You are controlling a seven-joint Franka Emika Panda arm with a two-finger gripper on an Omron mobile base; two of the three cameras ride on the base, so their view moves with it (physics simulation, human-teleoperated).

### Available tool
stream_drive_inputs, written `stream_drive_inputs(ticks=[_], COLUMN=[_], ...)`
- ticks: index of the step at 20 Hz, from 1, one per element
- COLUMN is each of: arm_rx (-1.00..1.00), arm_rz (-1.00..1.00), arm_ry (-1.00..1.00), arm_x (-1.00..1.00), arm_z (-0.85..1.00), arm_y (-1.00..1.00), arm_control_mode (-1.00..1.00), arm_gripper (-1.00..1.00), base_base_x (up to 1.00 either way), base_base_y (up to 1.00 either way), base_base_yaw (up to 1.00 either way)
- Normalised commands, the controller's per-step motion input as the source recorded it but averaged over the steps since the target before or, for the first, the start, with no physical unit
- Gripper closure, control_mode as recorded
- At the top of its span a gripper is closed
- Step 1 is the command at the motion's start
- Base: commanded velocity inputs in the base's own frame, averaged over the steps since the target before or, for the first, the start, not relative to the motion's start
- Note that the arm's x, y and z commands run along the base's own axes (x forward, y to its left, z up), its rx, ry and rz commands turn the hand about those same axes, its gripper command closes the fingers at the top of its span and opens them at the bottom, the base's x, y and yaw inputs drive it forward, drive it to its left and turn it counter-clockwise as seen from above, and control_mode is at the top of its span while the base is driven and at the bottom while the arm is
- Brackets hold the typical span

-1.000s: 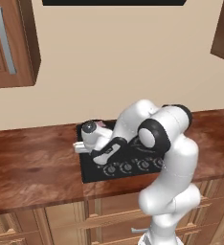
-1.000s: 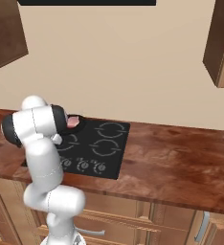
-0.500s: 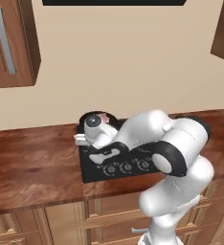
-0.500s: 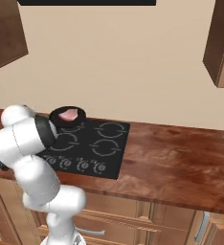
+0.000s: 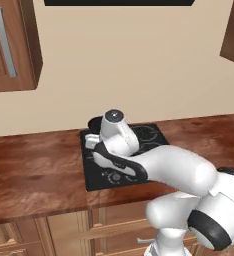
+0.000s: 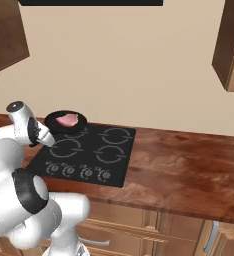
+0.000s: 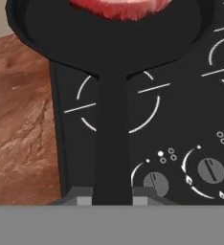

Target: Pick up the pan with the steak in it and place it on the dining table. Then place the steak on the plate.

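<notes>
Claw (image 7: 112, 200) closes on the straight handle of the pan (image 7: 109, 43), one fingertip on each side. Handle extends directly ahead of the claw to the round black body, which is raised above the stovetop (image 7: 181, 119). Steak (image 7: 121, 7) lies inside the pan near its middle. Wood-grain worktop (image 7: 23, 124) borders the stovetop, beside the claw.
</notes>
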Motion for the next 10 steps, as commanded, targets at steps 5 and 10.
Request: stream_drive_inputs(ticks=[5, 10], arm_rx=[0.00, 0.00], arm_rz=[0.00, 0.02], arm_ry=[0.00, -0.01], arm_x=[-1.00, -1.00], arm_z=[0.21, 0.01], arm_y=[-0.25, -0.28], arm_control_mode=[-1.00, -1.00], arm_gripper=[1.00, 1.00], base_base_x=[0.00, 0.00], base_base_y=[0.00, 0.00], base_base_yaw=[0.00, 0.00])
